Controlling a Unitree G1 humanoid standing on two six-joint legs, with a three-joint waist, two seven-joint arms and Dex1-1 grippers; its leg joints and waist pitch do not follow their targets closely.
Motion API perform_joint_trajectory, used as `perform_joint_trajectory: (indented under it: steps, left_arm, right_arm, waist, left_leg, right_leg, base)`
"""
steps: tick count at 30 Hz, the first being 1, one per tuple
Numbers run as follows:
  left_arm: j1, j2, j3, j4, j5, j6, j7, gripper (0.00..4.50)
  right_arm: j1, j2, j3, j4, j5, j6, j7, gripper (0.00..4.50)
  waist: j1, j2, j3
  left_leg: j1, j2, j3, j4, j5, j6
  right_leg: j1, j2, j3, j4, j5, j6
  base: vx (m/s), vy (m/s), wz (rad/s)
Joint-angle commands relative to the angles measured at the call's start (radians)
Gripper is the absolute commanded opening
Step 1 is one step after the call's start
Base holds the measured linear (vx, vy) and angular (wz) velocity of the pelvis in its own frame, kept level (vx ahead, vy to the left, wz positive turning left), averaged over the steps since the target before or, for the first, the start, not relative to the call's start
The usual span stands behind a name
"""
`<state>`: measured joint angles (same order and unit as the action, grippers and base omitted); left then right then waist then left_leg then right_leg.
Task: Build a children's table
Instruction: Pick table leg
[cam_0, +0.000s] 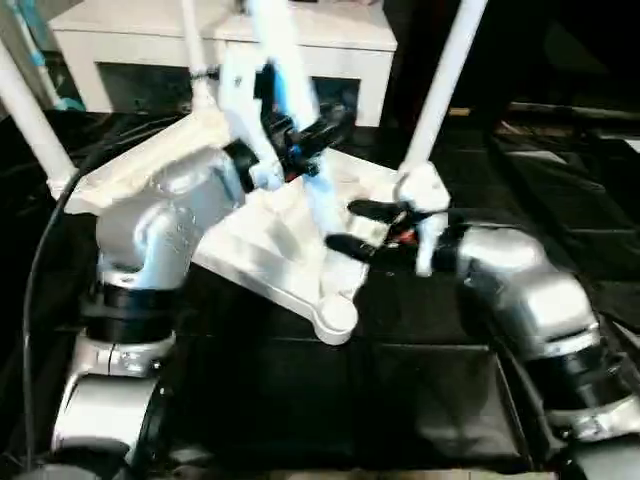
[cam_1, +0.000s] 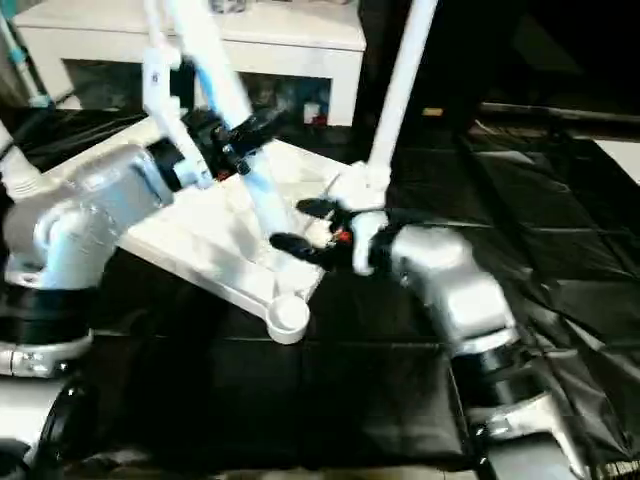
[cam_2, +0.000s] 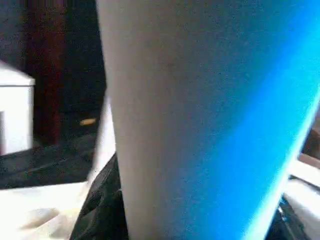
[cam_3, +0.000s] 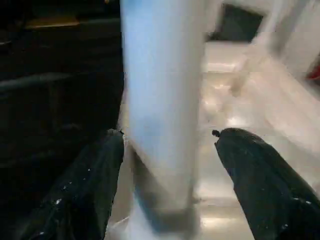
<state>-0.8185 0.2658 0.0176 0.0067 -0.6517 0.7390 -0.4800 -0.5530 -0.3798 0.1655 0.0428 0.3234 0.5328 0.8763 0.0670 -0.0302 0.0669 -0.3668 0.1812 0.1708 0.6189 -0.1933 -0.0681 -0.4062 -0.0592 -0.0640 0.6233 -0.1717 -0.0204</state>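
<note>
The white table top lies underside up on black sheeting. Three legs stand in its corner sockets: left, back and right. The near corner socket is empty. My left gripper is shut on the fourth leg, which tilts over the top's middle with its lower end near the empty socket. My right gripper is open beside that lower end. In the right wrist view the leg stands between its fingers with gaps on both sides.
A white cabinet stands right behind the table top. Black sheeting covers the surface around and in front of it. A black cable runs along my left arm.
</note>
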Motion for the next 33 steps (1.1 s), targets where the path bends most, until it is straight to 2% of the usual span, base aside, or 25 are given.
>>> perform_joint_trajectory:
  steps: [1,6,7,12,19,26,31,33]
  left_arm:
    - [-0.028,0.016,-0.013,-0.031,-0.021,0.016,-0.036,1.58]
    - [-0.039,0.029,-0.022,-0.045,-0.028,0.035,-0.092,1.57]
    - [-0.043,0.029,-0.022,-0.051,-0.035,0.047,-0.099,1.57]
    - [-0.047,0.040,-0.047,-0.079,-0.050,0.076,-0.129,1.57]
    - [-0.049,0.035,-0.071,-0.100,-0.053,0.096,-0.156,1.57]
    - [-0.050,0.041,-0.088,-0.113,-0.042,0.111,-0.178,1.57]
    - [-0.050,0.043,-0.093,-0.118,-0.039,0.113,-0.183,1.57]
    - [-0.050,0.041,-0.092,-0.122,-0.042,0.117,-0.185,1.57]
  right_arm:
    - [-0.015,-0.033,-0.011,-0.030,0.046,0.057,0.069,3.29]
    - [-0.011,-0.092,0.016,-0.045,0.087,0.129,0.157,3.29]
    - [-0.009,-0.097,0.022,-0.044,0.090,0.133,0.168,3.29]
    - [-0.008,-0.094,0.032,-0.045,0.089,0.137,0.175,3.29]
    - [-0.002,-0.085,0.063,-0.056,0.065,0.135,0.162,3.29]
    - [0.004,-0.082,0.078,-0.056,0.048,0.127,0.153,3.29]
    - [0.008,-0.082,0.082,-0.053,0.048,0.130,0.157,3.29]
    - [0.012,-0.083,0.085,-0.052,0.047,0.129,0.159,3.02]
  waist:
    - [0.008,-0.006,-0.073]
    - [0.016,-0.008,-0.075]
    - [0.016,-0.013,-0.075]
    - [0.026,-0.006,-0.076]
    - [0.029,-0.008,-0.076]
    - [0.028,-0.007,-0.074]
    - [0.028,-0.009,-0.075]
    - [0.028,-0.009,-0.075]
  left_leg:
    - [0.003,0.040,-0.011,-0.068,-0.127,0.024]
    - [0.005,0.041,-0.011,-0.065,-0.118,0.024]
    - [0.004,0.041,-0.010,-0.065,-0.117,0.024]
    - [0.006,0.042,-0.011,-0.066,-0.107,0.016]
    - [0.004,0.042,-0.011,-0.066,-0.107,0.012]
    - [0.005,0.041,-0.012,-0.068,-0.126,0.001]
    - [0.003,0.042,-0.012,-0.068,-0.117,0.003]
    - [0.004,0.042,-0.012,-0.067,-0.116,0.005]
  right_leg:
    - [0.065,-0.078,0.052,-0.069,-0.218,-0.194]
    - [0.061,-0.078,0.051,-0.072,-0.253,-0.173]
    - [0.060,-0.078,0.051,-0.073,-0.256,-0.172]
    - [0.057,-0.078,0.050,-0.068,-0.246,-0.176]
    - [0.059,-0.078,0.050,-0.068,-0.235,-0.178]
    - [0.058,-0.079,0.050,-0.074,-0.282,-0.158]
    - [0.058,-0.078,0.050,-0.072,-0.264,-0.159]
    - [0.058,-0.078,0.050,-0.072,-0.262,-0.161]
  base:
    - [0.000,0.000,0.00]
    - [0.000,0.000,0.00]
    - [0.000,0.000,0.00]
    - [0.000,0.000,0.00]
    - [0.000,0.000,0.00]
    - [0.000,0.000,0.00]
    - [0.000,0.000,0.00]
    - [0.000,0.000,0.00]
